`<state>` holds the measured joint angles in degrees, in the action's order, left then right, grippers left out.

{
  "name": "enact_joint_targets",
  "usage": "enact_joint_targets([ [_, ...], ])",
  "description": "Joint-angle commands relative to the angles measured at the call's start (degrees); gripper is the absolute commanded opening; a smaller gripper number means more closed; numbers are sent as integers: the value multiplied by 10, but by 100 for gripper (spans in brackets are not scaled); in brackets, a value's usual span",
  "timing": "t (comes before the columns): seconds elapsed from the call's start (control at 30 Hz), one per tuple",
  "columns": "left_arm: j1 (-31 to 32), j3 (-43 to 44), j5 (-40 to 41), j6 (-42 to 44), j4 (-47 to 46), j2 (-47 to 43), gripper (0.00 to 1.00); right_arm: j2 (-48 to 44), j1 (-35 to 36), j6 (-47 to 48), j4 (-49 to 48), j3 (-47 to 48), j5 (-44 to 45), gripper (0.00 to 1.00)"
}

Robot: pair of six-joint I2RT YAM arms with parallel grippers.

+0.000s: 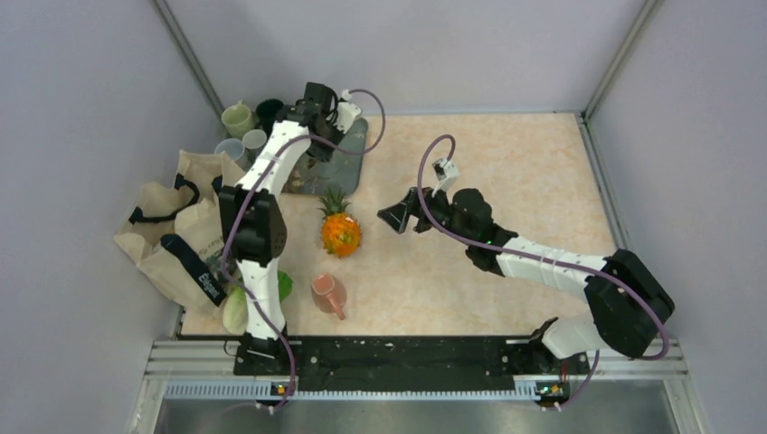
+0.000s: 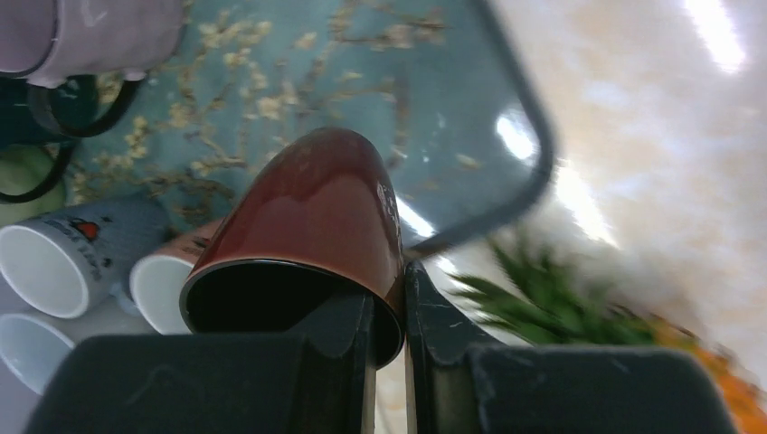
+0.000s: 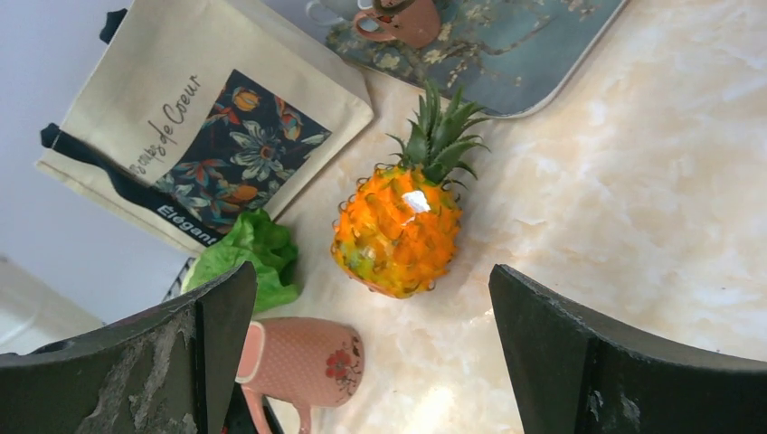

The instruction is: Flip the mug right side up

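Two pincers are in view, and only one has a hold. The left pincer [image 2: 389, 303] is clenched on the rim of a dark red mug [image 2: 317, 208]. One finger [image 2: 348, 321] sits inside the mouth and the other [image 2: 430, 307] presses the outer wall. The mug is tilted, with its open mouth toward the wrist camera and its base pointing away at the tray [image 2: 452, 108] below. Whether the base touches the tray cannot be told. The tray is blue with a blossom pattern and lies at the far left corner of the desk [image 1: 525, 181].

Several other cups crowd the tray's left side. Among them are a grey mug [image 2: 63, 253] standing upright with its mouth toward the camera and a lilac mug [image 2: 99, 32] beyond it.

The right pincer [image 1: 395, 217] is released, its jaws spread wide and grasping nothing. It hangs over the middle of the desk, just right of a pineapple [image 1: 341, 233]. The pineapple lies on the desk with its leaves pointing to the tray.

Closer to the near edge, a pink mug [image 1: 327, 294] stands upright with its handle toward that edge. Some lettuce [image 3: 249, 258] rests just left of it. A printed tote bag [image 1: 172, 226] slumps at the desk's left edge.
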<state>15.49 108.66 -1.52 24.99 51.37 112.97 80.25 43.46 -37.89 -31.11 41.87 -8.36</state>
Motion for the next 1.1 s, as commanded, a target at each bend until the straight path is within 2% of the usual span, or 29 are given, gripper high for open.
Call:
enact_joint_targets([
  [0.0, -57, 148, 44, 52, 36, 94, 0, -41, 2, 47, 25, -9, 27, 99],
  [0.07, -69, 172, 44, 64, 35, 125, 0, -51, 2, 55, 31, -16, 35, 99],
  [0.27, -80, 171, 32, 90, 22, 165, 0, -70, 2, 68, 40, -29, 48, 99],
  [0.53, -84, 171, 56, 104, -2, 202, 1, -77, 1, 80, 44, -32, 47, 99],
  [0.67, -85, 174, 62, 110, -9, 211, 12, -77, 2, 81, 41, -35, 45, 99],
  [0.83, -85, 171, 86, 106, -44, 203, 40, -78, 2, 82, 44, -35, 43, 99],
  [0.97, -85, 162, 91, 106, -80, 181, 54, -77, 2, 84, 45, -34, 43, 99],
  [1.07, -85, 161, 74, 101, -83, 165, 58, -77, 2, 84, 47, -33, 44, 99],
])
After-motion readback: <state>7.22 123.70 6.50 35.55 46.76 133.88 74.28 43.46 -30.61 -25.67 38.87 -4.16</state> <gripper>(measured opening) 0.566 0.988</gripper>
